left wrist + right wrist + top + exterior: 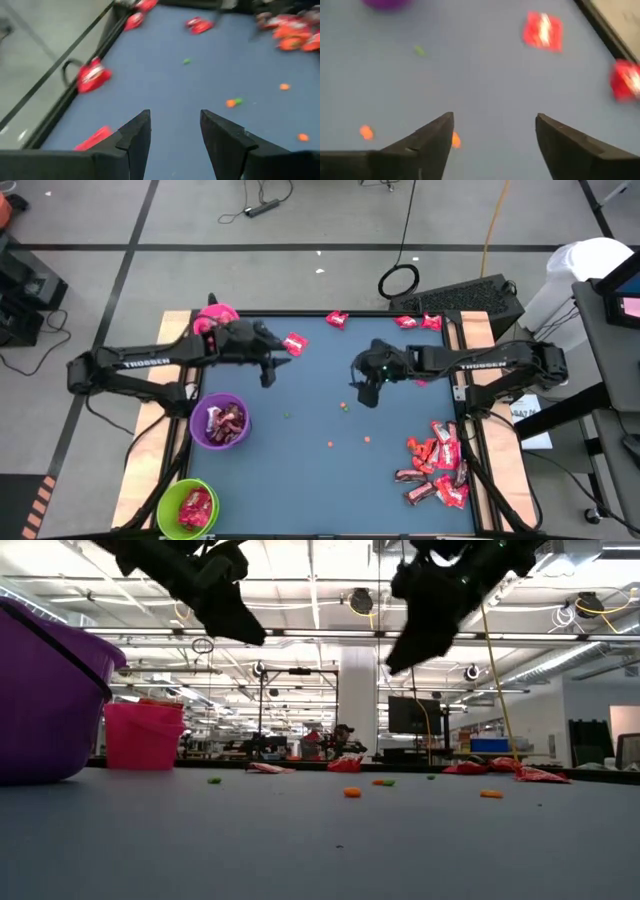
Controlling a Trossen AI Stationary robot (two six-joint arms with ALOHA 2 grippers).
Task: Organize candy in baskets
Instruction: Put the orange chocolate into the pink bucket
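High view, left to right: green basket [186,507] with red candy, lower left; purple basket [221,422] with mixed candy, above it; pink basket [212,316], upper left. Left gripper [268,374] is raised beside a red piece [294,344], jaws parted, empty. Right gripper [368,393], centre, jaws wide, empty. Candy heap [437,470] is seen lower right. The orange specks [352,792] are shown clearly in the low view.

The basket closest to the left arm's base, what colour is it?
Purple; the high view shows it best.
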